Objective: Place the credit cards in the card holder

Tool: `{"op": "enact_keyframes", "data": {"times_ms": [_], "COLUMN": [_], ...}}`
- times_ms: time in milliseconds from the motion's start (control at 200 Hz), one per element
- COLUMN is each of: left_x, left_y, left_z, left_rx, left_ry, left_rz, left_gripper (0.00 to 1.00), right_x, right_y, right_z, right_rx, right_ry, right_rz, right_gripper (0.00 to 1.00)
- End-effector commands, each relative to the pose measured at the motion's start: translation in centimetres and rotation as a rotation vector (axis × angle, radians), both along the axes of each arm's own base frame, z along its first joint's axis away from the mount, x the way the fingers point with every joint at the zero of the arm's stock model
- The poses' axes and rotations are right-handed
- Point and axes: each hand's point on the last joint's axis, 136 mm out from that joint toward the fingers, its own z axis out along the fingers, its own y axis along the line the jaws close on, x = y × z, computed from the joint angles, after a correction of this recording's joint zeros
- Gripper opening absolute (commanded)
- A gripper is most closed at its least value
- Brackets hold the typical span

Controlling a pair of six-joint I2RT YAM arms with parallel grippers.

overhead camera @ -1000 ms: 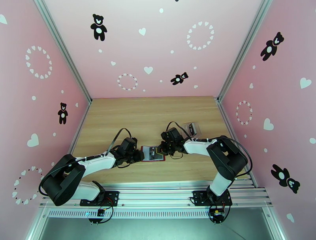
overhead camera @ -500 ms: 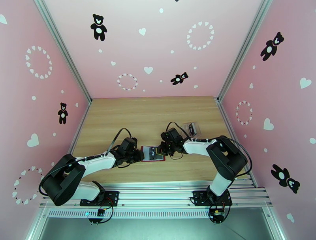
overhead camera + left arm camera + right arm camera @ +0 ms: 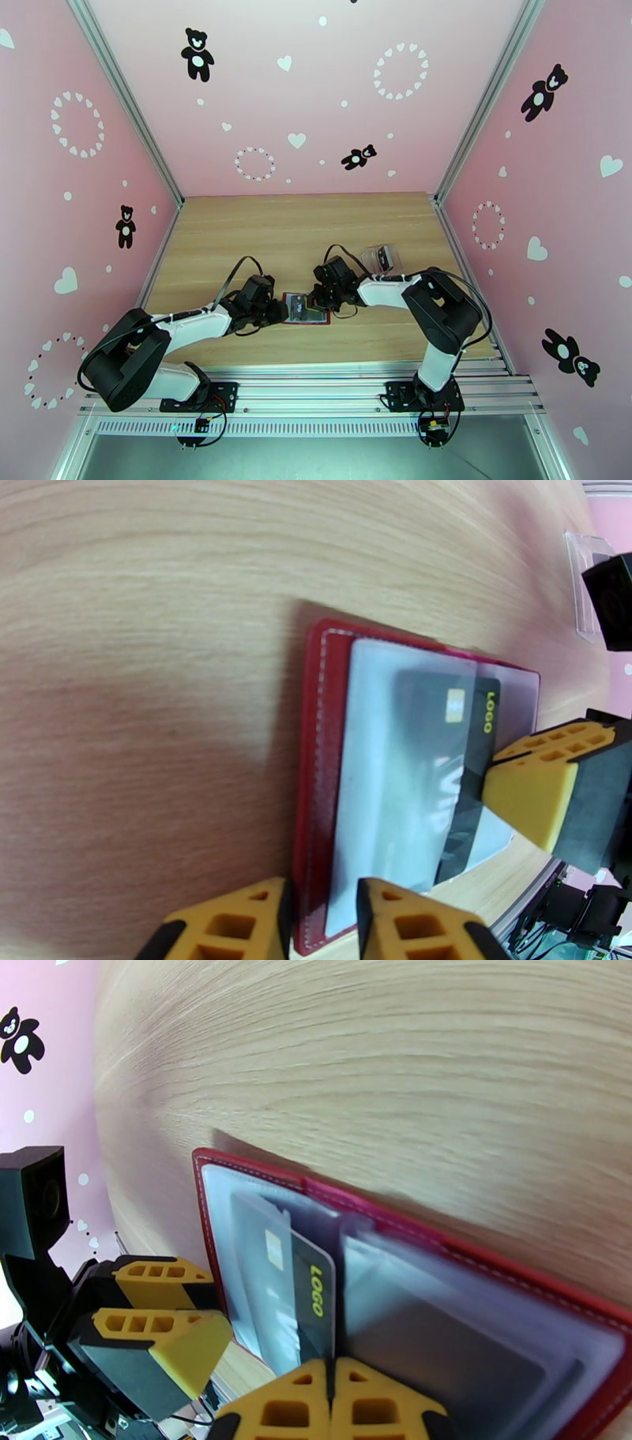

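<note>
One credit card (image 3: pixel 312 1295) pinched in my fully closed right jaws, partly inside clear sleeve (image 3: pixel 395 740) of card holder (image 3: pixel 305 308), lying open on bench (image 3: pixel 237 237), centre, toward near edge. Left jaws part-closed, clamping holder's left rim. Push flat along sleeve; hold clamp firm, avoid buckling.

We see the right gripper (image 3: pixel 314 300) has slid left, further across the red card holder (image 3: pixel 310 796). Its arm (image 3: pixel 442 312) has swung left with it. The dark card (image 3: pixel 312 1307) it pinches now lies further over the holder.
</note>
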Motion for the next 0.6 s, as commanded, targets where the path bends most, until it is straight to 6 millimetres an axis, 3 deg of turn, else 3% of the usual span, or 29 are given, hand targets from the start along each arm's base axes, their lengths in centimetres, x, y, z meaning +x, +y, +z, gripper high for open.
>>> {"op": "enact_keyframes", "data": {"times_ms": [0,410,596], "left_x": [0.5,0.4,0.4], "left_y": [-0.5,-0.4,0.6], "left_z": [0.8,1.6,2.8], "left_rx": [-0.028,-0.038,-0.008], "left_ry": [-0.011,-0.031,-0.065], "left_rz": [-0.011,-0.006,0.018], "left_gripper": [0.29,0.29,0.35], "right_x": [-0.5,-0.9,-0.6], "right_y": [1.1,2.2,1.1], "right_z": [-0.5,-0.2,2.3], "right_rx": [-0.012,0.002,-0.058], "right_ry": [0.021,0.042,-0.038], "right_rz": [0.011,0.006,0.031], "right_gripper": [0.00,0.00,0.29]}}
